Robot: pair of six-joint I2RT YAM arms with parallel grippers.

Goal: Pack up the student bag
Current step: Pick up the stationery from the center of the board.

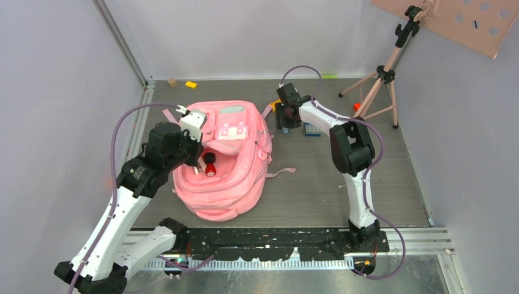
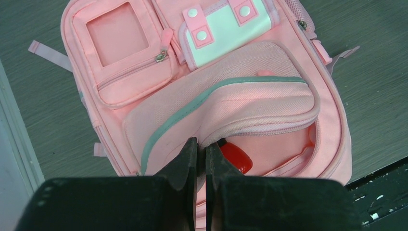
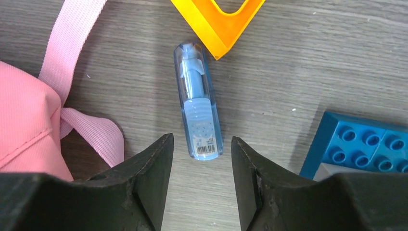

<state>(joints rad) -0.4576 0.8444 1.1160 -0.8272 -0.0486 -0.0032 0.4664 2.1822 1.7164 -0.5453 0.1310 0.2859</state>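
No wording can be read anywhere. A barcode label (image 3: 206,148) is seen on the blue tube (image 3: 197,106), but its print is too small.

Grey table (image 1: 318,184), pink student bag (image 1: 226,196), blue tube (image 3: 199,115), orange triangle (image 3: 216,24), blue brick (image 3: 361,149)

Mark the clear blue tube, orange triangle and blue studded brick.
clear blue tube (image 3: 199,110), right wrist view, middle.
orange triangle (image 3: 219,36), right wrist view, lower corner.
blue studded brick (image 3: 358,144), right wrist view, studded top.
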